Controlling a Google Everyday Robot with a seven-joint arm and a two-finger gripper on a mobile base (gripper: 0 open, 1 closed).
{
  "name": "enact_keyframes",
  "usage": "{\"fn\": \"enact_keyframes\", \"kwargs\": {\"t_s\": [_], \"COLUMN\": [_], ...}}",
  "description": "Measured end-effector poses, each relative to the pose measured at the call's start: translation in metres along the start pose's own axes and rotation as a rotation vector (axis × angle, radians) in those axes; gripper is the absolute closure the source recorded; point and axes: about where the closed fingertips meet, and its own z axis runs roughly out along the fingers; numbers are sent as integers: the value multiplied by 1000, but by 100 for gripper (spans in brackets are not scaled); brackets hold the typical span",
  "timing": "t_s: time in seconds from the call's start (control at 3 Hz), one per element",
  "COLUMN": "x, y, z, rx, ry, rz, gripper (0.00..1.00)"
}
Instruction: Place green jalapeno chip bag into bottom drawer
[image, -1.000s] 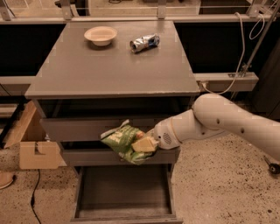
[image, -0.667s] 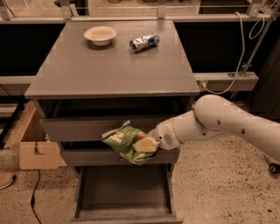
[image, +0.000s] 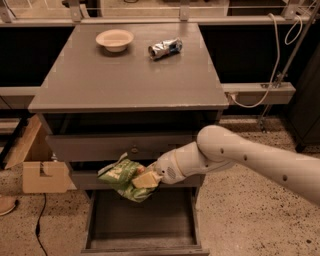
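Note:
My gripper (image: 142, 180) is shut on the green jalapeno chip bag (image: 120, 176), a crinkly green bag with white lettering. It holds the bag in the air in front of the middle drawer, above the left part of the open bottom drawer (image: 145, 220). The bottom drawer is pulled out and shows a flat grey floor with nothing in it. My white arm (image: 240, 157) reaches in from the right.
On the cabinet top (image: 125, 75) stand a cream bowl (image: 115, 39) and a crushed silver-blue can (image: 165, 48). The top drawer (image: 125, 146) with a small knob is closed. A cardboard box (image: 42, 175) sits on the floor at left. Cables hang at right.
The gripper and bag have shifted slightly lower and toward the open bottom drawer; the grip is unchanged.

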Motion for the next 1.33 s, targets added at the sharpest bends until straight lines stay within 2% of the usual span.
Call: {"fn": "enact_keyframes", "kwargs": {"t_s": [0.33, 0.67, 1.0, 1.33], "x": [28, 50, 65, 65], "y": [9, 2, 4, 4], "z": [126, 202, 216, 216], "rx": [-215, -299, -330, -330], "ry": [-11, -27, -25, -25], "rz": [-41, -2, 32, 32], "gripper": [100, 100, 100, 100]}}
